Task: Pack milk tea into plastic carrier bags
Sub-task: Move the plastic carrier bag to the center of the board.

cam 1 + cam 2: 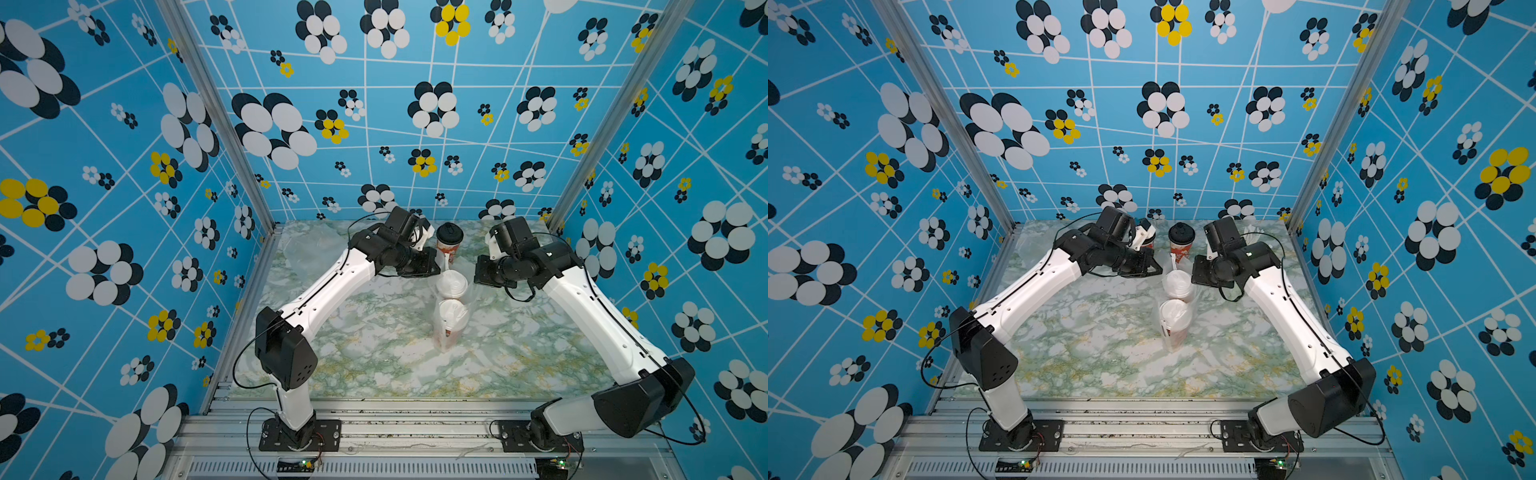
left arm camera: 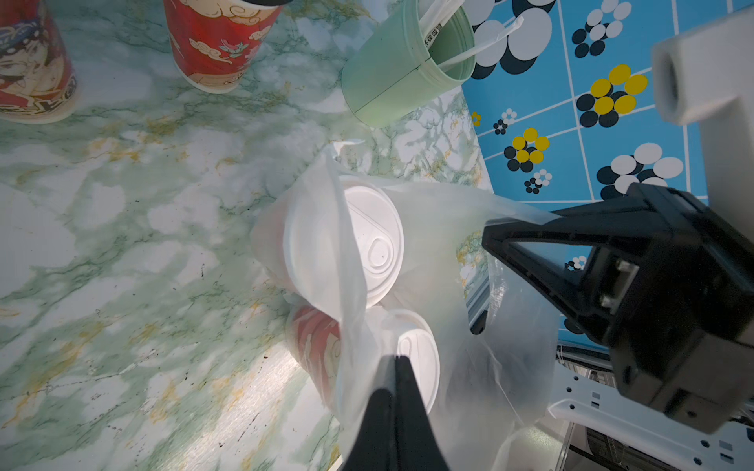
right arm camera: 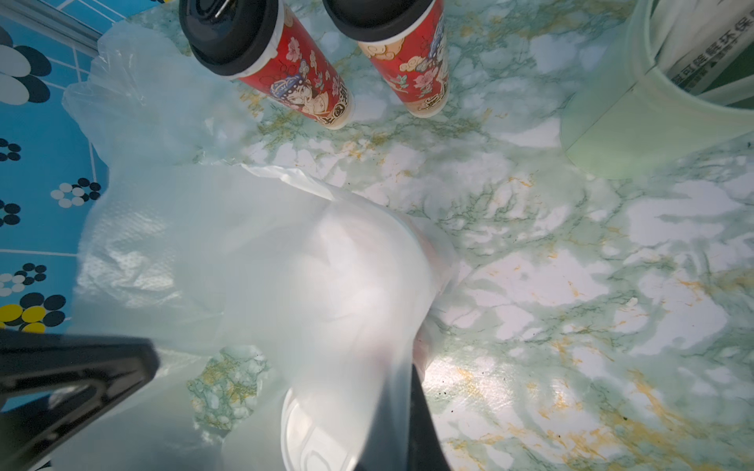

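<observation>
Two white-lidded cups (image 2: 375, 244) stand inside a clear carrier bag (image 2: 440, 204) on the marble table (image 1: 374, 332), my left gripper (image 2: 395, 361) and my right gripper (image 2: 488, 228) each pinched onto its rim, two black-lidded cups (image 3: 285, 69) unbagged behind them.

Whole table (image 1: 374, 365) is shared by both top views, from high above its front edge; wrist cams are held close over it.
</observation>
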You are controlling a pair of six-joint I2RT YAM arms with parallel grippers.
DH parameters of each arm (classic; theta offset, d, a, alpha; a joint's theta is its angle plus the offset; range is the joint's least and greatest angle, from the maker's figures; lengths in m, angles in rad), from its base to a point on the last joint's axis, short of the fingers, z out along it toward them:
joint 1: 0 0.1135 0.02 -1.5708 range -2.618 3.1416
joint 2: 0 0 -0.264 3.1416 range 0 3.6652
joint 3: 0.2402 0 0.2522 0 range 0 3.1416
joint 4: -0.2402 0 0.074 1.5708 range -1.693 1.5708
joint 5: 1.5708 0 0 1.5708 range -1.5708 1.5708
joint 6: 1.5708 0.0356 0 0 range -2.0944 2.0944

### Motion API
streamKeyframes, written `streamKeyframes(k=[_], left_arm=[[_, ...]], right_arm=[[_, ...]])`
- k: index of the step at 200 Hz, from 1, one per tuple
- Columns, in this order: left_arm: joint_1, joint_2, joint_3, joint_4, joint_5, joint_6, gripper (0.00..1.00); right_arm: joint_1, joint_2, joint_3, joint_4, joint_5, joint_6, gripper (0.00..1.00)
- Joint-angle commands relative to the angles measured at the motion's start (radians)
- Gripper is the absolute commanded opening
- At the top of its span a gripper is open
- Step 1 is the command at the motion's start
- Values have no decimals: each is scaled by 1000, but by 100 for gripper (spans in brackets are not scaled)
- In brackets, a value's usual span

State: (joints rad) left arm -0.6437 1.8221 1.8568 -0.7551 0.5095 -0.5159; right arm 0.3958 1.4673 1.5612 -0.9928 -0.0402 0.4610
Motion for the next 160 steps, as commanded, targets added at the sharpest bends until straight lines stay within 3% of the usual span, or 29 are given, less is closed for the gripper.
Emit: streamKeyframes(k=[1, 32, 56, 100, 160], left_arm=[[-4, 25, 61, -9, 17, -6, 0], [-2, 63, 109, -32, 14, 0, 0], [0, 57, 119, -47, 2, 8, 15], [19, 8, 116, -94, -37, 49, 31], [171, -88, 74, -221, -109, 175, 37]], right_arm=[[-30, 37, 73, -27, -27, -53, 0], [-46, 69, 103, -46, -35, -77, 0], [-46, 66, 116, -56, -30, -78, 0], [-46, 32, 143, -86, -22, -71, 26], [-46, -23, 197, -135, 22, -74, 39]])
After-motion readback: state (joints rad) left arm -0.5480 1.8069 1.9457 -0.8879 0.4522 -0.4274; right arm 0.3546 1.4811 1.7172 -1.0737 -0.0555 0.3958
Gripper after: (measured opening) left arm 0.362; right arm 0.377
